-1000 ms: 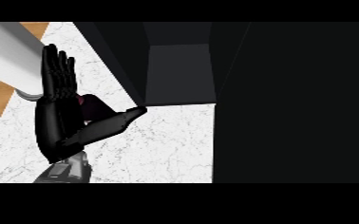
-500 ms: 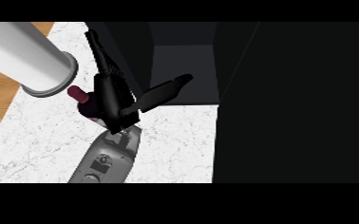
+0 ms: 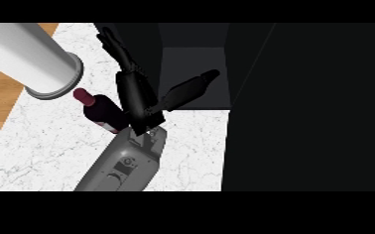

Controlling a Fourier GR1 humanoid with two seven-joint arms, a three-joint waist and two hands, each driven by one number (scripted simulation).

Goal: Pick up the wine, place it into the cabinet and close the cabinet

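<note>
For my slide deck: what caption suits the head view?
Left hand, fingers straight, beside the wine bottle standing on the marble counter before the dark cabinet.

maroon wine, white marbled counter

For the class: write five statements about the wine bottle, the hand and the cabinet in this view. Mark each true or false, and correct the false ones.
1. The wine bottle is already inside the cabinet. False: it shows against the white counter, just left of the hand.
2. The hand's fingers are straight, not curled round the bottle. True.
3. The cabinet stands open, with its dark inside on show. True.
4. Two hands are in view. False: only one shows, on a grey forearm coming in from the lower edge.
5. The bottle's neck points toward the cabinet. False: it points up.
</note>
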